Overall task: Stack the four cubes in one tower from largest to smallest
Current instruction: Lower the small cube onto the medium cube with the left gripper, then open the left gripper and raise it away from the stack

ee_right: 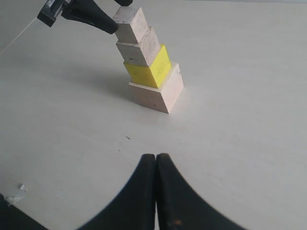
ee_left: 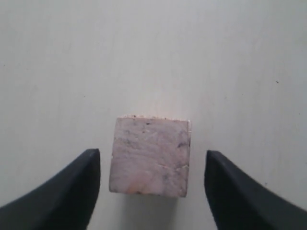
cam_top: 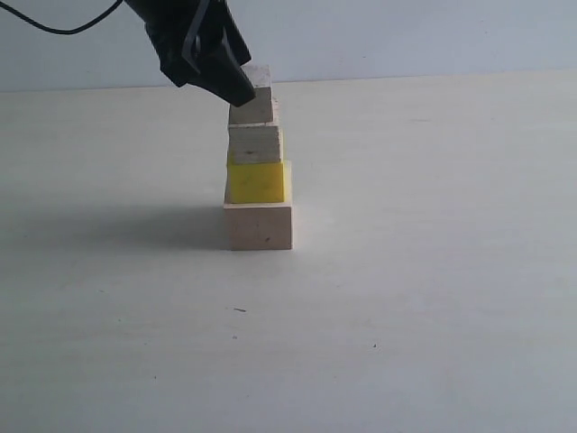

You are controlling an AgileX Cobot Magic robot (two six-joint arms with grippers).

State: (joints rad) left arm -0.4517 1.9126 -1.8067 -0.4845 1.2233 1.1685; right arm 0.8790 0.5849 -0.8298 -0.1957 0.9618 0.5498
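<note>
- Pale wooden cubes: three – large cube (cam_top: pixel 259 226), medium cube (cam_top: pixel 255 144), small cube (cam_top: pixel 261 106).
- Yellow cube (cam_top: pixel 257 183): one.
- Grippers: two – left gripper (ee_left: pixel 152 155), right gripper (ee_right: pixel 156 157).
- Table (cam_top: pixel 433 298): one.
- Cable (cam_top: pixel 63 30): one.

Stacked upright as one tower (cam_top: pixel 257 171): large pale wood cube (cam_top: pixel 259 225) lowest, then yellow cube (cam_top: pixel 256 182), medium wood cube (cam_top: pixel 254 144), small wood cube (cam_top: pixel 255 104) topmost, between the left gripper (ee_left: pixel 152 160) fingertips, clear of both.

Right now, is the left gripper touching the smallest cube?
Apart. Left wrist view: the left gripper is open, gaps either side of the smallest wood cube.
</note>
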